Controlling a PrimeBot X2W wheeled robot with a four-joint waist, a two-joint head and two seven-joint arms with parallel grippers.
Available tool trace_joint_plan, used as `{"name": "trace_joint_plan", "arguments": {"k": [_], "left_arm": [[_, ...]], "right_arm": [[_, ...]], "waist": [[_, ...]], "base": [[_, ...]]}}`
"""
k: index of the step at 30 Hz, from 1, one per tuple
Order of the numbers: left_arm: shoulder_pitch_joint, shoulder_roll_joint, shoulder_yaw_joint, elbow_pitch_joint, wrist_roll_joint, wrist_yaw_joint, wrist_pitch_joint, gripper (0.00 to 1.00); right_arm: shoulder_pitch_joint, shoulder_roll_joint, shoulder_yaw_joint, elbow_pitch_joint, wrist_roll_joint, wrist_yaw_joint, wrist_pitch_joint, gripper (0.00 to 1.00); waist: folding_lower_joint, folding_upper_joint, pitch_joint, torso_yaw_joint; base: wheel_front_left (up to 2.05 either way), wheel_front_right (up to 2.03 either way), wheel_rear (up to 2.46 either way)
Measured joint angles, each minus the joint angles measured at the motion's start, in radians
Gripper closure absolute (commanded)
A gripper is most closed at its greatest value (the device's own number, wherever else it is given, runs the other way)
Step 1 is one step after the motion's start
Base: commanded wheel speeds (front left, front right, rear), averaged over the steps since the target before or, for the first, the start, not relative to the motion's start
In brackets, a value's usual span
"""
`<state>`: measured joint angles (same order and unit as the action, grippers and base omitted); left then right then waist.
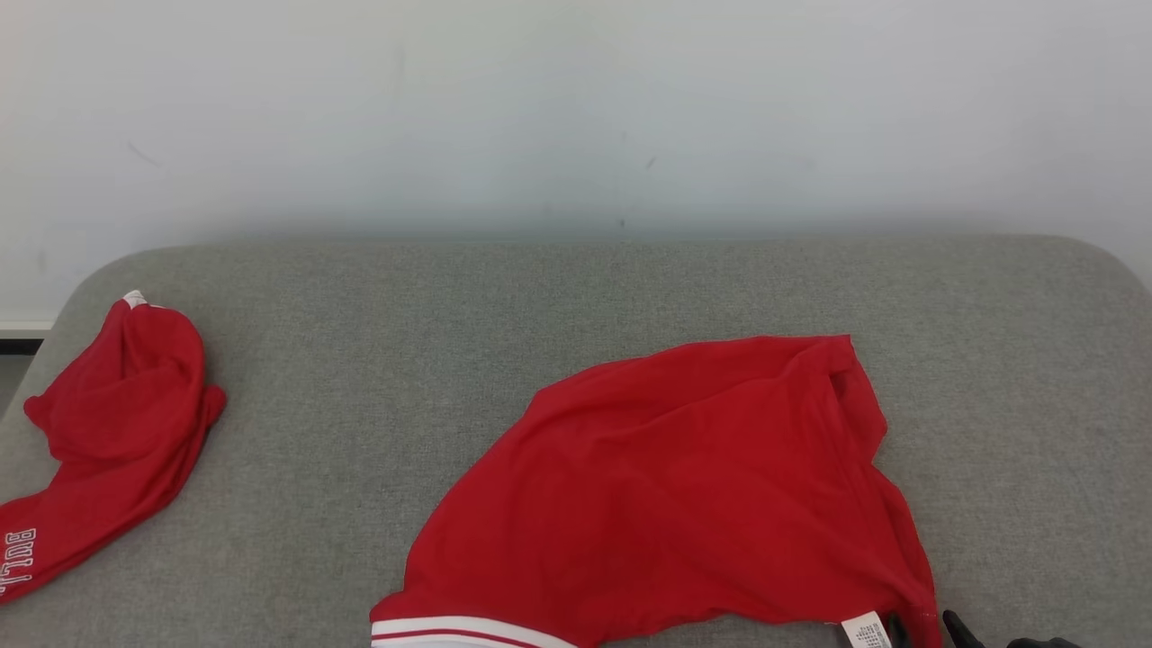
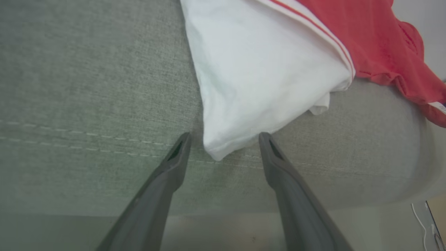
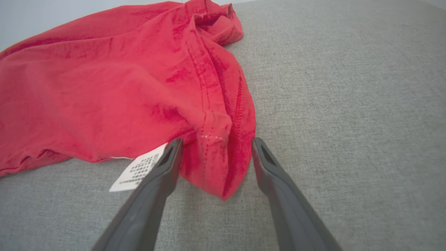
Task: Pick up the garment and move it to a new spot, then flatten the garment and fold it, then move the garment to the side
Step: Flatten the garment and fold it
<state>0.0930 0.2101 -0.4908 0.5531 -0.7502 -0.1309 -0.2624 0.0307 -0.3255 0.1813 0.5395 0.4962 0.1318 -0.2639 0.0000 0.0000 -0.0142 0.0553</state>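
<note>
The grey surface (image 1: 576, 297) carries my garment (image 1: 684, 486), lying crumpled right of centre at the near edge. A second red piece (image 1: 108, 432) lies well apart at the left. Both sets of fingers stand apart. The left gripper (image 2: 225, 136) straddles the garment's white corner and the right gripper (image 3: 215, 141) its red corner beside the label (image 3: 137, 170), placed, I judge, to pinch and lift.

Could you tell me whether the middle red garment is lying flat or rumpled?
Rumpled: the middle garment lies unevenly, its far right corner bunched.
</note>
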Motion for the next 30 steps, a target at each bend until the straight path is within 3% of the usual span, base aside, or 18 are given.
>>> {"name": "trace_joint_plan", "arguments": {"k": [1,2,3,4,11,21,26,30], "left_arm": [[-0.003,-0.002,-0.008,0.008,-0.009,0.000,0.000,0.00],[-0.009,-0.004,-0.021,0.016,-0.026,0.000,0.000,0.27],[-0.016,-0.009,-0.029,0.018,-0.049,0.000,0.002,0.65],[-0.021,-0.013,-0.038,0.021,-0.067,0.000,0.003,1.00],[-0.041,-0.001,-0.047,-0.032,-0.132,0.000,0.001,1.00],[-0.040,0.049,0.074,-0.349,-0.111,0.000,0.000,1.00],[-0.246,0.123,0.082,-0.452,-0.115,0.000,0.054,1.00],[-0.500,0.181,0.081,-0.472,-0.128,0.000,0.136,1.00]], "right_arm": [[-0.007,0.000,0.009,0.012,0.007,0.000,0.000,0.23],[-0.012,0.000,0.017,0.023,0.012,0.000,0.000,0.69],[-0.017,-0.001,0.023,0.031,0.015,0.000,0.000,0.98],[-0.022,-0.001,0.028,0.037,0.018,0.000,0.000,1.00],[-0.025,-0.005,0.007,-0.011,0.023,0.000,0.000,1.00],[-0.032,-0.019,-0.007,-0.183,0.035,0.000,0.000,1.00],[-0.194,-0.081,0.034,-0.227,0.055,0.000,0.017,1.00],[-0.419,-0.114,0.054,-0.244,0.080,0.000,0.060,1.00]], "waist": [[0.0000,0.0000,0.000,0.001],[0.0000,0.0000,0.000,0.003],[-0.0001,0.0000,0.000,0.006],[0.0000,0.0000,0.000,0.009],[0.0000,0.0000,-0.005,0.022],[0.0000,0.0000,0.003,0.030],[0.0000,0.0001,0.032,0.032],[0.0001,0.0000,0.078,0.028]], "base": [[0.00,0.00,0.00],[0.00,0.00,0.00],[0.00,0.00,0.00],[0.00,0.00,0.00],[0.00,0.00,0.00],[0.00,0.00,0.00],[0.00,0.00,0.00],[0.00,0.00,0.00]]}}
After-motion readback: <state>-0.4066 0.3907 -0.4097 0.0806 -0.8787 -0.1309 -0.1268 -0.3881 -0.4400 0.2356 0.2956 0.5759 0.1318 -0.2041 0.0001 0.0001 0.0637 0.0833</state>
